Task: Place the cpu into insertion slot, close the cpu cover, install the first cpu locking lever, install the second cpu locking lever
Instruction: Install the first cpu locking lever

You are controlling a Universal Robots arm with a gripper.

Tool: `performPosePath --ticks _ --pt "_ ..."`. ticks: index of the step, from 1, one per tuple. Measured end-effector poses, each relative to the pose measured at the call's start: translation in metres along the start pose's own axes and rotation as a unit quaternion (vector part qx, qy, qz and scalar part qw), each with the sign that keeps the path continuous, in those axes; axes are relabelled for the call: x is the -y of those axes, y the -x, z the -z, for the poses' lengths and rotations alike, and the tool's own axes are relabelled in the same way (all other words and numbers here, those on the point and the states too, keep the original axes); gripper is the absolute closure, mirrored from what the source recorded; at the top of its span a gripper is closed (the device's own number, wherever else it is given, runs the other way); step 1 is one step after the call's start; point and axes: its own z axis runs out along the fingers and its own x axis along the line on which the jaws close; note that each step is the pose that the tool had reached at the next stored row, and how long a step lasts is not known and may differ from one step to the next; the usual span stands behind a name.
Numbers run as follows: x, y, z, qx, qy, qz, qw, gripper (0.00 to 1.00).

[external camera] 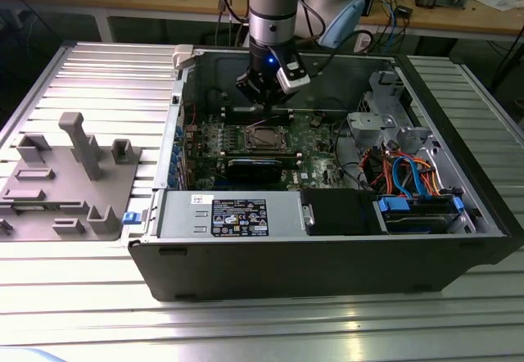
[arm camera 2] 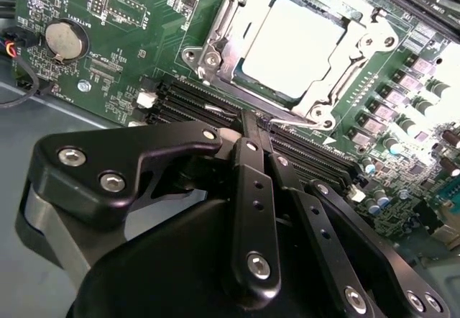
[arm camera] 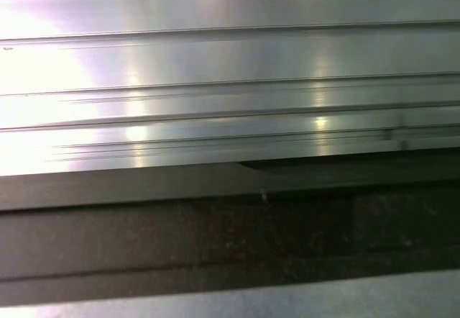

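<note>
Step in hand, as judged: lever stage. The cpu (arm camera 2: 295,48) sits flat in the socket, its pale top showing through the window of the cpu cover (arm camera 2: 218,41). The cover lies down over the cpu and appears closed, so placing and cover-closing look done.

A thin bright locking lever (arm camera 2: 298,124) runs along the edge of the socket that faces the tool. Whether it is hooked under its catch, I cannot tell. No other lever can be picked out with confidence.

Tool (arm camera 2: 251,121): in the second wrist view the black fingers are drawn narrow, tips together, with nothing visible between them. The tips sit just off the socket's lever-side edge, right beside the lever rod, over the dark memory slots (arm camera 2: 190,102) that border the socket. Contact with the rod is not clear. The cpu lies just beyond the tips, apart from them.

In the exterior view the arm stands upright inside the open computer case (external camera: 327,255), with the tool close above the board at the far side of the socket.

Judgement: seating a lever calls for a push down and then sideways to tuck it under its hook. The tips need to stay on the thin rod, clear of the cover and the memory slots.

Case rests on the ribbed metal worktop (external camera: 98,67).
</note>
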Motion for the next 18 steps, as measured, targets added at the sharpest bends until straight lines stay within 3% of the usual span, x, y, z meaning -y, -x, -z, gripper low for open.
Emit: performPosePath --ticks 18 --pt "-0.0005 0.0066 -0.0064 0.0000 0.0000 0.000 1.0000 0.89"
